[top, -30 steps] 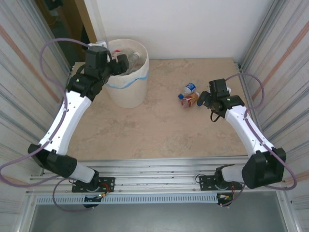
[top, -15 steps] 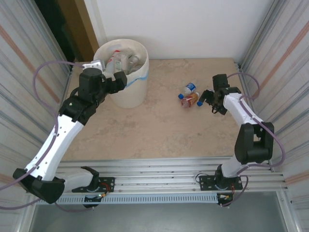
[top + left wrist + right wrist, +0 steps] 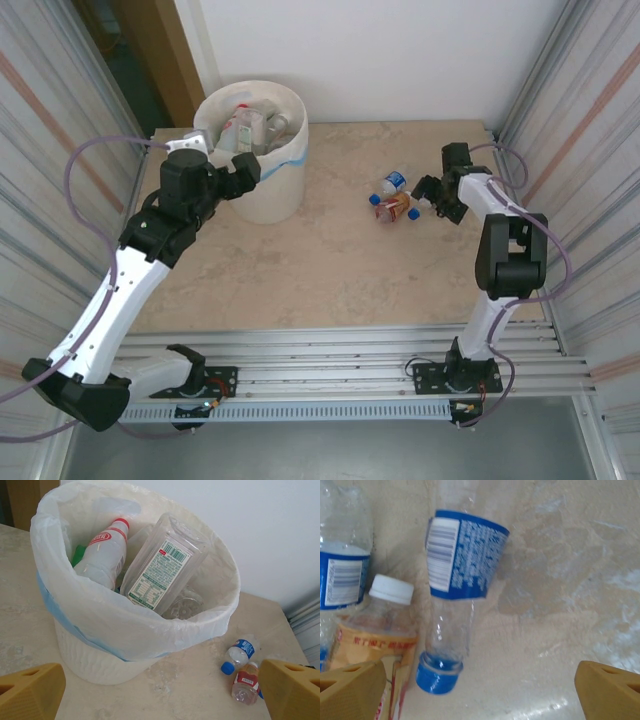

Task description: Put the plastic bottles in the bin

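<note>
From where I stood, the bin (image 3: 272, 205) sat at the far left of the bench (image 3: 330, 270), a round cream tub lined with a thin, crinkled whitish bag whose blue band showed through. It was already heaped with plastic bottles, among them a milky one with a red cap (image 3: 102, 555) and a clear, square-shouldered one with a green-and-white label (image 3: 160, 565), both leaning against the liner where they had evidently dropped. The left end effector (image 3: 248, 170) hovered just beside the rim with its fingers spread wide and nothing between them, which I took for a release completed. Across the bench, well apart from the bin, a small cluster lay on its side: a clear bottle with a blue label and blue cap (image 3: 452, 580), a white-capped one with an orange label (image 3: 385, 625) touching it, and another blue-labelled bottle (image 3: 342, 565) at the edge. The right end effector (image 3: 428, 197) hung close over these, fingers apart and gripping nothing, seemingly lining up on the blue-capped bottle. Thin-walled and smooth, these looked likely to roll or crush on the polished stone-patterned surface.
</note>
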